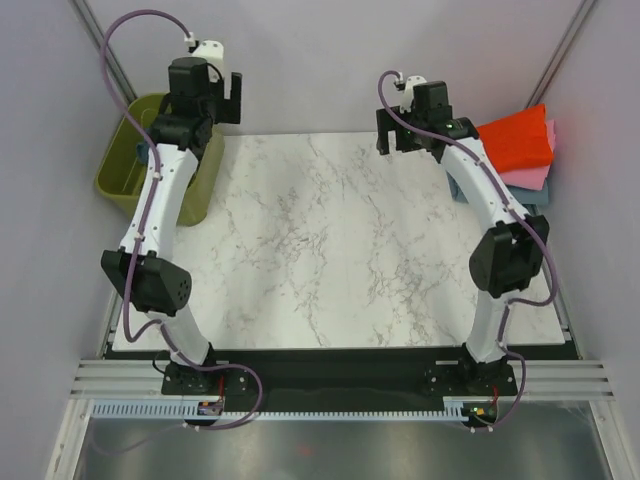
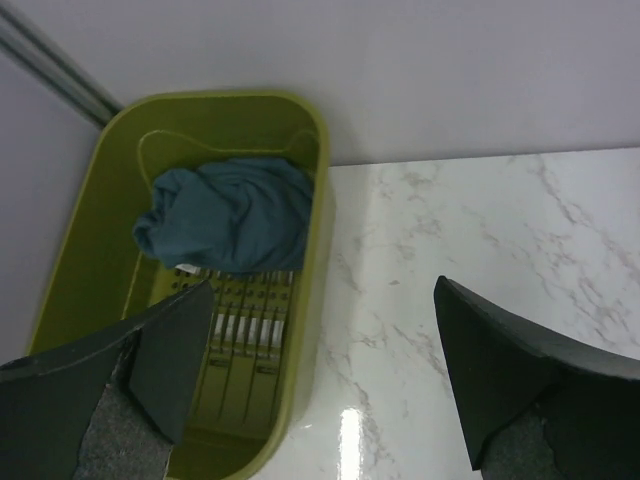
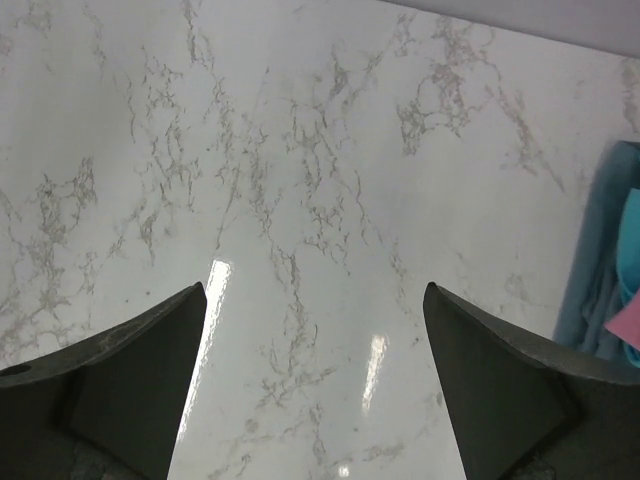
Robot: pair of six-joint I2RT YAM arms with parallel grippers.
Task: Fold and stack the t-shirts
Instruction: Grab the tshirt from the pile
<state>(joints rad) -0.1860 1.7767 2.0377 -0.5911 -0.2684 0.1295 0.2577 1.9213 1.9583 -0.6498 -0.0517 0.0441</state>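
A crumpled slate blue-grey t-shirt [image 2: 228, 215] lies in the olive-green basket [image 2: 305, 330] at the table's far left. Folded t-shirts are stacked at the far right: red-orange [image 1: 517, 140] on top, pink [image 1: 535, 176] under it, teal blue [image 3: 600, 270] at the bottom. My left gripper [image 2: 325, 380] hangs open above the basket's right rim, nothing between its fingers. Over the marble near the stack my right gripper [image 3: 315, 390] is open and holds nothing. In the top view the left gripper [image 1: 222, 98] is at the back left and the right gripper [image 1: 398, 132] at the back right.
The marble tabletop [image 1: 330, 240] spreads between the two arms. The olive-green basket [image 1: 125, 175] stands on the table's far left corner, against the grey wall. Slanted metal bars run along both back corners.
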